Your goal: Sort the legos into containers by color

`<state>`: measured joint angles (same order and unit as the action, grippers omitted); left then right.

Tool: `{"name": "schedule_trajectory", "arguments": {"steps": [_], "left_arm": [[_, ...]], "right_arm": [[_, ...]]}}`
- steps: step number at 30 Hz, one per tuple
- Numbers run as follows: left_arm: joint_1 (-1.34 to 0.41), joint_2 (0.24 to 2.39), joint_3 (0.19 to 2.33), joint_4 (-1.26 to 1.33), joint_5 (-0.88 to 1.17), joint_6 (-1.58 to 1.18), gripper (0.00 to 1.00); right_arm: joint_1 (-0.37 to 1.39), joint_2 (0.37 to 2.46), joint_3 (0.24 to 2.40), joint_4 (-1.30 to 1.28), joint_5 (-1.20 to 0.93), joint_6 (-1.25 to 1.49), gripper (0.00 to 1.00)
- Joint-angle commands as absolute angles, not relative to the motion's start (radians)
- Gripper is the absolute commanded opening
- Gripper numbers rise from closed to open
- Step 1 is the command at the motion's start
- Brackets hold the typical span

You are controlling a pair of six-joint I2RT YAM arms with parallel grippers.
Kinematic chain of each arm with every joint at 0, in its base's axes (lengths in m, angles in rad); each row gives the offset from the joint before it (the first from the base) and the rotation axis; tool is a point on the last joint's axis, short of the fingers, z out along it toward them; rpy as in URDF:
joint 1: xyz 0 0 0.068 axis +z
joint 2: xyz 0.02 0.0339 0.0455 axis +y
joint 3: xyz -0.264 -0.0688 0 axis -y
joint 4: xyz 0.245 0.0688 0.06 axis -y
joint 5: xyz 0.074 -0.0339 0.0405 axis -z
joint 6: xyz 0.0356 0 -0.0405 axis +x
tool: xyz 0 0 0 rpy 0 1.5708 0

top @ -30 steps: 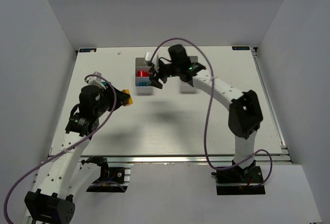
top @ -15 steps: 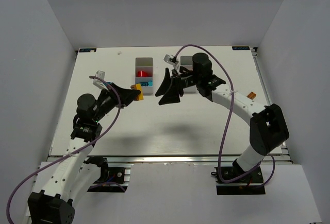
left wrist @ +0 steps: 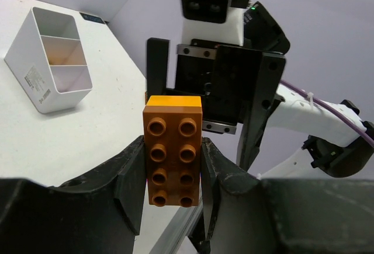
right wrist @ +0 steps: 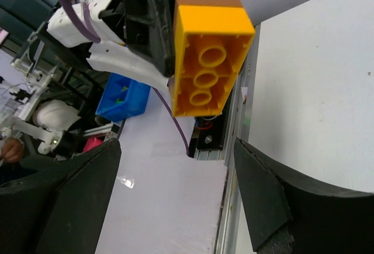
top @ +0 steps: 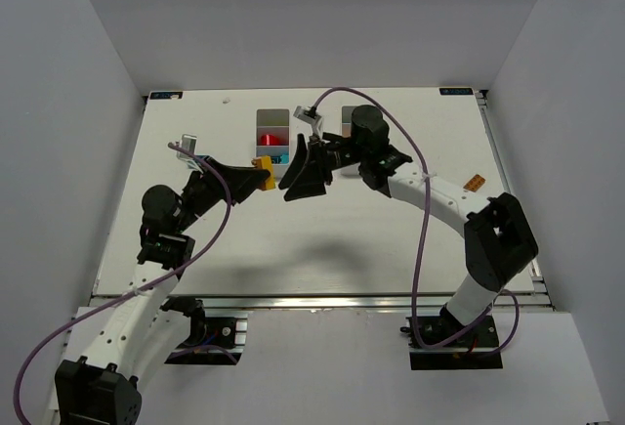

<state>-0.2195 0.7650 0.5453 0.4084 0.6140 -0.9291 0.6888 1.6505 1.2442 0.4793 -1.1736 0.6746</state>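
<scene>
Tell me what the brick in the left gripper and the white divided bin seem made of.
Orange brick: likely hard moulded plastic, smooth, faint sheen; crisp round studs, sharp edges.
White bin: probably thin rigid plastic, satin; thin walls and dividers, label on its side.

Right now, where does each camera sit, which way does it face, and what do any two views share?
Top external: above and behind, looking down on the table; both arms show.
Left wrist: on the left arm, facing the right claw; its own left claw grips the orange brick.
Right wrist: looks back at the left claw; its own open fingers frame the shot.
Shared: both wrist views show that brick.
</scene>
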Motion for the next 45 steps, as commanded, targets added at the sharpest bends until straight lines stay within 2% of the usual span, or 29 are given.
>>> {"name": "schedule_trajectory", "arguments": {"steps": [1, 17, 23, 25, 26, 30, 36, 42, 45], "left_arm": [[-0.218, 0.767, 0.535, 0.469, 0.635, -0.951, 0.09], [-0.219, 0.762, 0.502, 0.506, 0.632, -0.983, 0.10], [-0.219, 0.765, 0.502, 0.499, 0.621, -0.977, 0.11], [-0.219, 0.765, 0.505, 0.486, 0.614, -0.974, 0.14], [-0.218, 0.765, 0.509, 0.479, 0.611, -0.971, 0.20], [-0.218, 0.759, 0.526, 0.425, 0.592, -0.953, 0.40], [-0.218, 0.746, 0.554, 0.345, 0.568, -0.917, 0.50], [-0.219, 0.727, 0.572, 0.278, 0.549, -0.890, 0.59], [-0.218, 0.721, 0.575, 0.261, 0.546, -0.884, 0.61]], "right_arm": [[0.706, 1.681, 1.305, 0.549, -1.135, 0.742, 0.82], [0.732, 1.756, 1.402, 0.555, -1.068, 0.759, 0.70], [0.755, 1.759, 1.411, 0.525, -1.054, 0.738, 0.59], [0.761, 1.756, 1.405, 0.523, -1.055, 0.730, 0.51], [0.762, 1.755, 1.399, 0.525, -1.057, 0.730, 0.44], [0.762, 1.749, 1.390, 0.537, -1.069, 0.729, 0.33], [0.761, 1.736, 1.385, 0.552, -1.078, 0.721, 0.20], [0.755, 1.732, 1.381, 0.578, -1.086, 0.735, 0.18], [0.752, 1.730, 1.378, 0.586, -1.088, 0.739, 0.18]]}}
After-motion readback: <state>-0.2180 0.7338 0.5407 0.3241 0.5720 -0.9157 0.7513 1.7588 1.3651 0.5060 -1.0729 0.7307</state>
